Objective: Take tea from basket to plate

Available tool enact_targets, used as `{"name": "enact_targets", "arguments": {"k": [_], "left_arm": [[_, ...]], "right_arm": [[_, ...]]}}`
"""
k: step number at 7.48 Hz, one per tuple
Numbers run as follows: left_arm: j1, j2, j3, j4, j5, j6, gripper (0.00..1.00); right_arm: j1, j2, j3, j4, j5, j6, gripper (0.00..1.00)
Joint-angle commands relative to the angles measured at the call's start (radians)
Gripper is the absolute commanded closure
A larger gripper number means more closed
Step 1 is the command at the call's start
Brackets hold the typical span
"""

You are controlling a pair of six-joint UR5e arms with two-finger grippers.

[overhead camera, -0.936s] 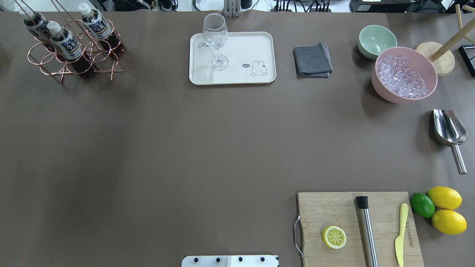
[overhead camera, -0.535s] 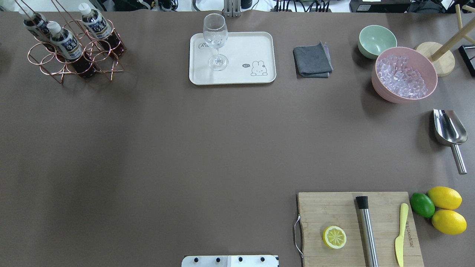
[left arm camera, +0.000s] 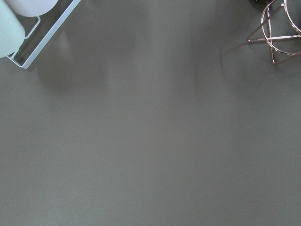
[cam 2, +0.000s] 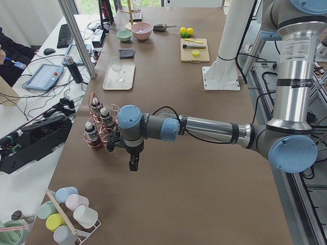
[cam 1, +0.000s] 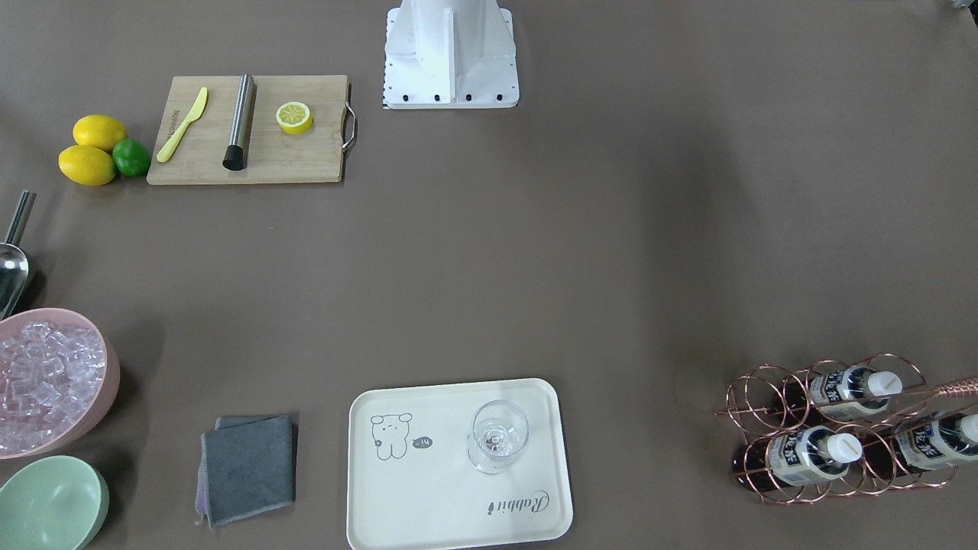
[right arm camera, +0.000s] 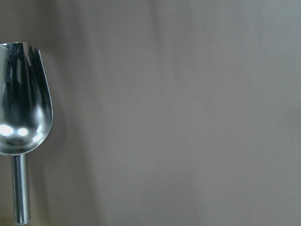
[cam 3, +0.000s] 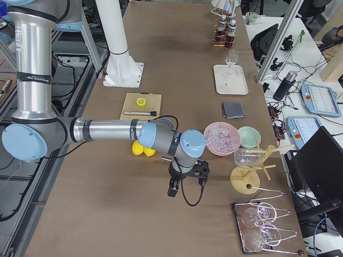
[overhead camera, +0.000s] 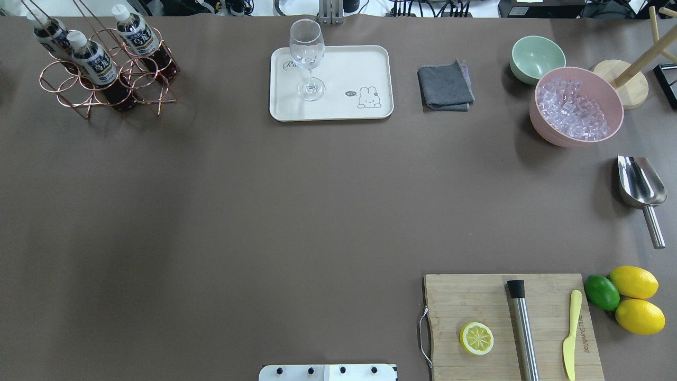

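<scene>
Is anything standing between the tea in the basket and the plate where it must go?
Nothing lies on the table between the basket and the plate. A wine glass stands on the plate's half nearer the basket, though, so the tea should probably go past it.

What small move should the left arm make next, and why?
Probably shift the left end effector over the white cap of the nearest dark reddish-brown tea bottle. All three bottles stand in the rose-gold wire basket, the cream rectangular tray holds only a clear wine glass, and that end effector hangs beside the basket.
</scene>
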Motion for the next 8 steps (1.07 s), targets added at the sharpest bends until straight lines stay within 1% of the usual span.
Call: {"name": "enact_targets", "arguments": {"k": [1,3,4,5,6,8], "left_arm": [[0.0,-0.01,-0.001,-0.008,-0.003,0.006,0.01],[0.009,-0.072,0.028,-0.103,0.044,0.006,0.01],[0.051,-0.124,0.037,-0.11,0.047,0.016,0.01],[0.128,-0.188,0.054,-0.091,0.046,0.139,0.01],[0.13,-0.242,0.058,-0.038,0.044,0.239,0.01],[0.118,-0.38,0.061,0.124,0.046,0.562,0.01]], "right_arm": [[0.0,-0.001,-0.011,0.001,0.002,0.0,0.0],[0.0,0.0,-0.011,0.0,0.005,0.0,0.0],[0.0,-0.001,-0.013,0.0,0.005,0.0,0.0],[0.0,-0.001,-0.013,0.0,0.005,0.0,0.0],[0.0,-0.001,-0.013,0.001,0.005,0.0,0.0],[0.0,0.0,-0.011,0.001,0.006,0.0,0.0]]}}
